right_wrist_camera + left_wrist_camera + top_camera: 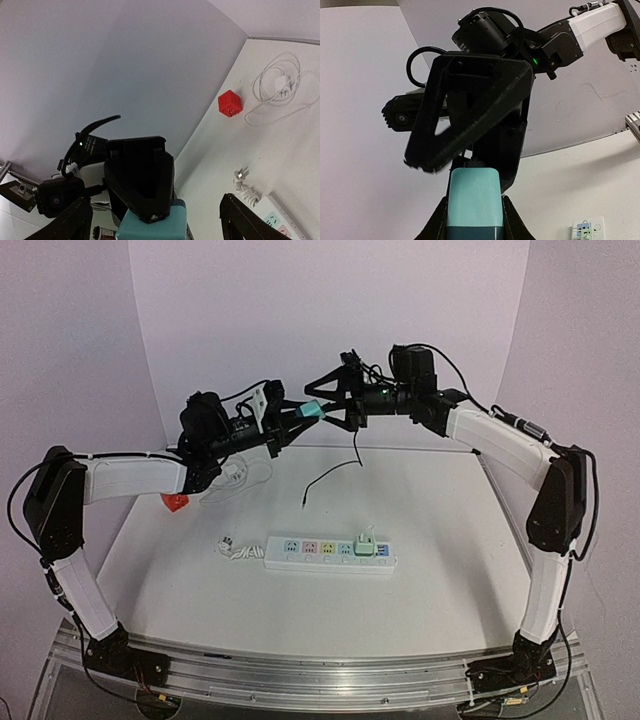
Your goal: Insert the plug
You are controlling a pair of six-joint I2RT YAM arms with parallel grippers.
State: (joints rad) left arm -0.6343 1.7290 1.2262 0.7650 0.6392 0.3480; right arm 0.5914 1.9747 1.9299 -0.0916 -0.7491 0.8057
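Observation:
A teal plug [311,411] is held in mid-air above the back of the table. My left gripper [300,418] is shut on it; in the left wrist view the plug [472,200] sits between the fingers [435,225]. My right gripper [328,402] is open, its jaws spread wide on either side of the plug [155,227] and of the left gripper's finger [142,180]. A thin black cable [335,472] hangs down to the table. The white power strip [330,553] lies at the table's front middle with a pale green plug [366,543] in one socket.
A red cube [175,502] lies at the left and also shows in the right wrist view [230,103]. A white charger with a coiled cord [235,475] lies beside it. The strip's own white cord [235,548] is bundled at its left end.

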